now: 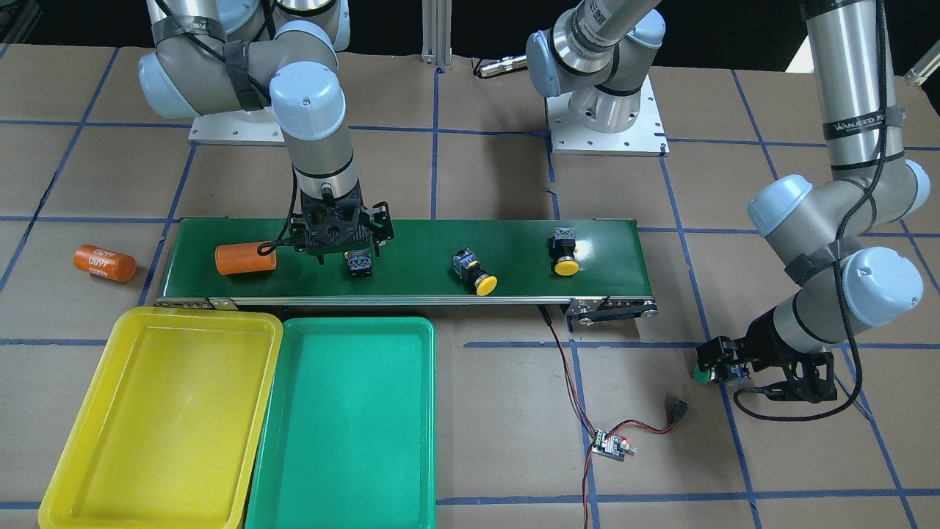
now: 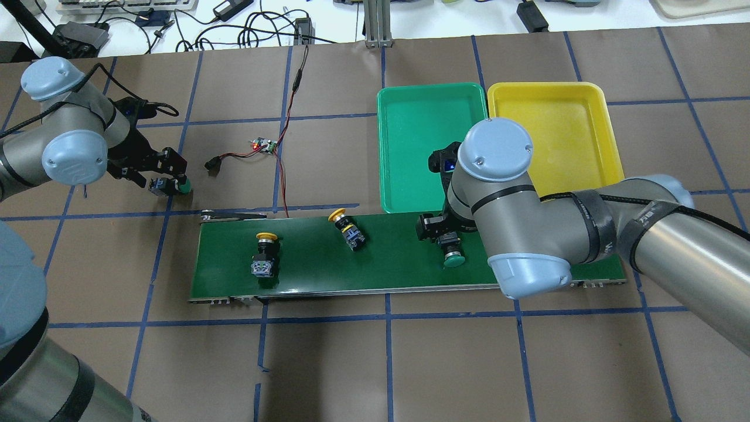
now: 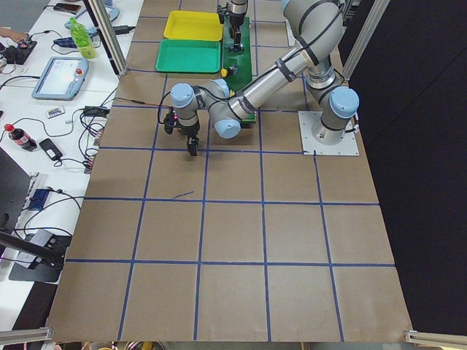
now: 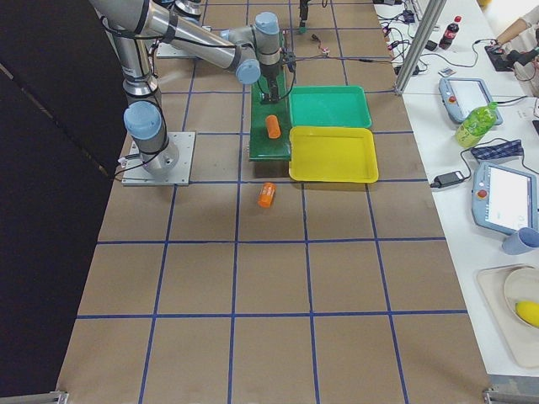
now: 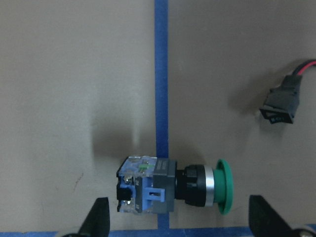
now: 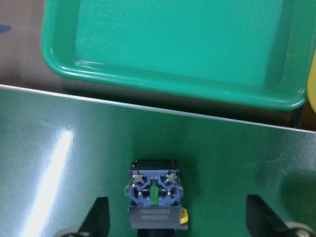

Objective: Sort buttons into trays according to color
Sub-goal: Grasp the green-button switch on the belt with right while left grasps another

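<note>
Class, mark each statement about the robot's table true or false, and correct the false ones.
1. The green tray and the yellow tray hold no buttons. True.
2. Two yellow buttons lie on the conveyor belt. True.
3. The left gripper is shut on a green button. False: it is open, a finger on either side of the button, which lies on the table.
4. Both orange cylinders lie on the belt. False: one lies on the table beside it.
</note>
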Tool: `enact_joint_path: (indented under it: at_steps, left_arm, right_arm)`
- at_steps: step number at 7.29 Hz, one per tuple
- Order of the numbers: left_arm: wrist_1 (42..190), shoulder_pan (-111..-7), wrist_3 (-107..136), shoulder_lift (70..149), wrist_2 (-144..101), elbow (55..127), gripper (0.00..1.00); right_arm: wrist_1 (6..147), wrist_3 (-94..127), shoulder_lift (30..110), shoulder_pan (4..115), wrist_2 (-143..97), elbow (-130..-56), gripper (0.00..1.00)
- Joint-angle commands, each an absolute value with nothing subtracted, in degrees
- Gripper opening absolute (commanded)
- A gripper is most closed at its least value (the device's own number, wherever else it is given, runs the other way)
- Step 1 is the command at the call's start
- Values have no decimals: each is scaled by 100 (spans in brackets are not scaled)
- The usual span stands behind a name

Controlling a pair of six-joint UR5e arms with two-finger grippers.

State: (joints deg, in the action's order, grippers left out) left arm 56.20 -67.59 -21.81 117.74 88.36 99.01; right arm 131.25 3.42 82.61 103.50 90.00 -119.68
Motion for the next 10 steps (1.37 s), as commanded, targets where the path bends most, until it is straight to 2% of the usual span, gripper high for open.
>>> enact_joint_path:
  at_steps: [1,2,3,4,5,7,9,10]
  left_arm:
    - [5616,-6759,-2180,11891,8833,9870,100]
    - [5616,-6750,-2180,11944,8833,9835,100]
    - [5616,-6759,-2154,11970,8833,9818,100]
    - [5625,-6759,-2153,12014,8816,9826,66]
    - [5642,-6750,-2171,11980,8833,9817,1]
    - [5887,-6689,-2101,11717,8851,9817,0]
    - [6588,-6802,-1717,10991,8842,9930,0]
    - [6809,-6933,-1609,10473,8790,10158,0]
  right_arm:
    - [13087,316,8209,10354,9000,-11988,50]
    - [13078,316,8209,10354,9000,-11988,31]
    - [12974,316,8218,10354,9000,-11988,22]
    - [12964,316,8218,10354,9009,-11927,19]
    - [12990,316,8244,10354,9009,-11805,19]
    - [12684,290,7887,10293,8983,-10808,21]
    - [12323,290,6748,10275,9000,-9193,22]
    - [12209,281,6219,10248,9000,-8628,23]
